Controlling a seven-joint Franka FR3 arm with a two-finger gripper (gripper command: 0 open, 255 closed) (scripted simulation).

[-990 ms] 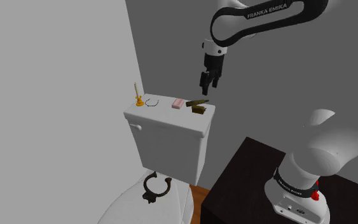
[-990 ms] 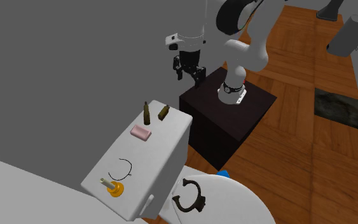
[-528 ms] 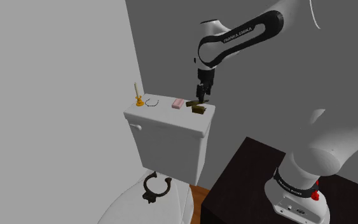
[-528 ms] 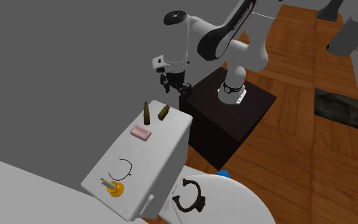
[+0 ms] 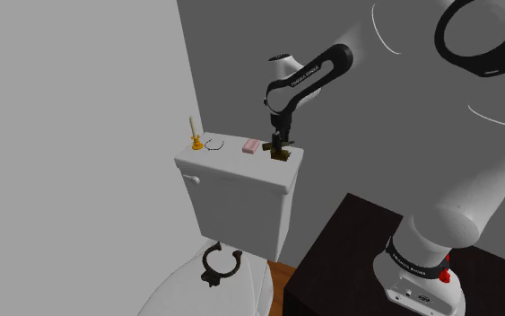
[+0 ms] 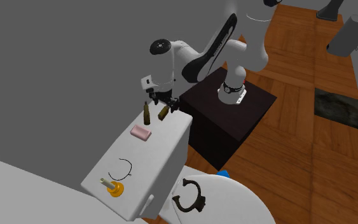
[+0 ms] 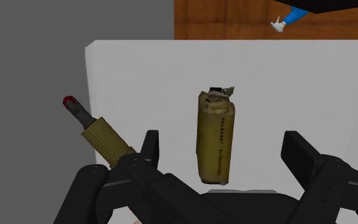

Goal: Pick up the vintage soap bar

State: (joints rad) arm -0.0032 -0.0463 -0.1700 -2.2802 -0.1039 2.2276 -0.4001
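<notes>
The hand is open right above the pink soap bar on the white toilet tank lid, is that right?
Not quite. The hand is open, but above the olive tube lying on the white toilet tank lid, as the wrist view shows; the pink soap bar lies farther along the lid.

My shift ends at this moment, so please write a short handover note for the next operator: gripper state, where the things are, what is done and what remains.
Gripper: open, low over the toilet tank lid, with one finger on either side of the olive-yellow bar, not touching it.
Things: the olive-yellow bar lies flat at the lid's end nearest the stand. A ribbed tube with a red tip lies beside it. A pink bar lies further along the lid.
Done: gripper lined up above the olive-yellow bar.
Left: lower, close, lift. First confirm that this bar, not the pink bar, is the soap that is meant.
</notes>
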